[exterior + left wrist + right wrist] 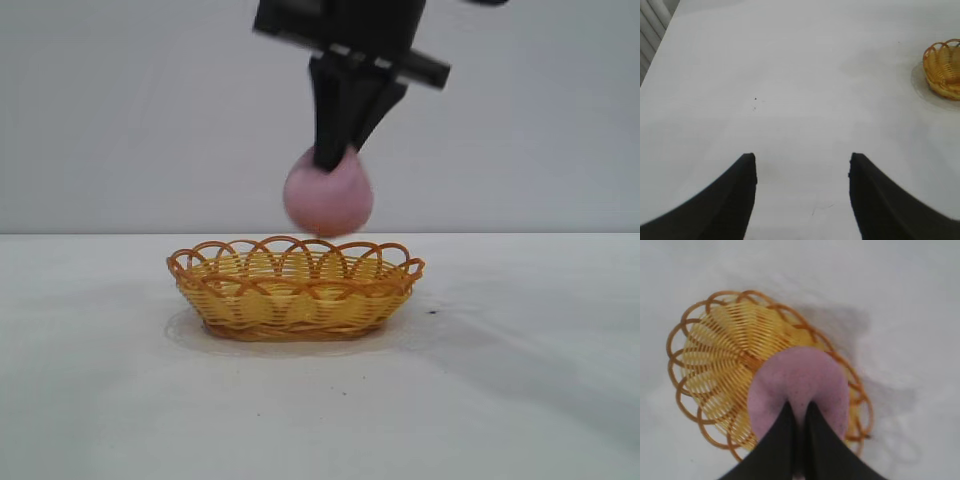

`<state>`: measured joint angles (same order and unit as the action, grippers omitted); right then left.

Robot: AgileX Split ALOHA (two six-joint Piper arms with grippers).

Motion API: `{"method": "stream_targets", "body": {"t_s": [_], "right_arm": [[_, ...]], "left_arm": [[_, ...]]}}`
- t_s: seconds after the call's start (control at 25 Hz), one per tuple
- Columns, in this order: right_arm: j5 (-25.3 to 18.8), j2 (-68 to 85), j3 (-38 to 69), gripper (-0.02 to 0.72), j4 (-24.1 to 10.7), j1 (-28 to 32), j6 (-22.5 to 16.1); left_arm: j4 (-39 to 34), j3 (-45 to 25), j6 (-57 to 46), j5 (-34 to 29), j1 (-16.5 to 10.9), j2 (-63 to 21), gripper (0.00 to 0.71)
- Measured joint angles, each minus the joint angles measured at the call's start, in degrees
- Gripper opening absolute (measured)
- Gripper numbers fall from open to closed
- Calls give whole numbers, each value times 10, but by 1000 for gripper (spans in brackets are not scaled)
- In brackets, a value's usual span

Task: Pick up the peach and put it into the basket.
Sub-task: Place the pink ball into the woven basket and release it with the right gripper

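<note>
The pink-mauve peach (328, 195) hangs in the air just above the yellow-orange wicker basket (295, 300), clear of its looped rim. My right gripper (335, 158) comes down from above and is shut on the top of the peach, pinching a narrow fold of it. In the right wrist view the peach (800, 380) covers one end of the basket (715, 355) below, with the right gripper (799, 407) closed tight on it. My left gripper (802, 162) is open with nothing between its fingers, over bare table well away from the basket (942, 67).
The basket stands on a white table (520, 400) in front of a plain pale wall. A few small dark specks (755, 99) mark the tabletop. The table's edge (655, 55) shows far off in the left wrist view.
</note>
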<state>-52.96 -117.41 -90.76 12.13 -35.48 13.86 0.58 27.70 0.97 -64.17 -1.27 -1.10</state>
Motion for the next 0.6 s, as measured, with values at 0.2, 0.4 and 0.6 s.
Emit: {"method": "stream_targets", "body": {"t_s": [0.2,0.4,0.6], "right_arm": [[26,-49,0,0,5,-6,1],[27,-56,0,58,12,-6,-3],[29,-34,0,322,10,-6,-10]], "left_arm": [[0,0,0,0,1,0,318],[0,0,1,0,1,0,250],[0,0,1,0,1,0,250]]}}
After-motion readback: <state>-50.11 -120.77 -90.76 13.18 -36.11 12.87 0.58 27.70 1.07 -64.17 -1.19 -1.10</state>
